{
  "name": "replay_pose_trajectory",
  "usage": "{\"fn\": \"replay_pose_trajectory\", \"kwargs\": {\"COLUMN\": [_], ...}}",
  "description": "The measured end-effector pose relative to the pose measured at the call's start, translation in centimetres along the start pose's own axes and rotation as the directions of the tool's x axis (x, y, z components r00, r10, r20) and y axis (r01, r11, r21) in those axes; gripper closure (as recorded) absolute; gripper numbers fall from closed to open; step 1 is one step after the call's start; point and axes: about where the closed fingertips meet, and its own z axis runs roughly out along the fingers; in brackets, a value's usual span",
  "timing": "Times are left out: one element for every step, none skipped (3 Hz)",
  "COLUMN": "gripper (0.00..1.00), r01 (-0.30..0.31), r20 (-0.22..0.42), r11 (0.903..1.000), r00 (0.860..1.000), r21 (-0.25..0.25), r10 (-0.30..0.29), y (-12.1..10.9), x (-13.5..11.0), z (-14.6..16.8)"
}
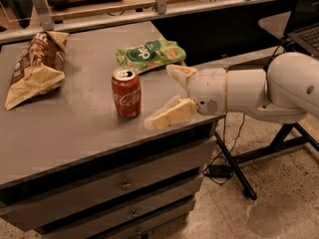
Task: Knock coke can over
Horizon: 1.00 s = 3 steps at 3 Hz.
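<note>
The red coke can point(126, 93) stands upright near the middle of the grey cabinet top point(75, 133). My gripper point(162, 96) comes in from the right, just right of the can and a small gap away from it. It is open and empty. One tan finger point(169, 114) lies low near the front edge. The other finger point(179, 73) is further back, near the green bag.
A green snack bag point(149, 54) lies behind the can. A brown and tan chip bag point(36, 66) lies at the left. Drawers are below the top. A black stand point(239, 168) and cables are on the floor at right. A laptop point(306, 14) is at far right.
</note>
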Motion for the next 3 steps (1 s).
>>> {"fn": "replay_pose_trajectory", "kwargs": {"gripper": [0.0, 0.0, 0.0], "r01": [0.035, 0.021, 0.003], "r20": [0.013, 0.034, 0.062], "r11": [0.9988, 0.9992, 0.9997], "r00": [0.999, 0.999, 0.998], "r21": [0.033, 0.034, 0.024], "r10": [-0.035, -0.023, -0.005], "y": [-1.4, -2.2, -2.7], "x": [0.9, 1.7, 2.1], "z": [1.6, 3.5, 5.5]}}
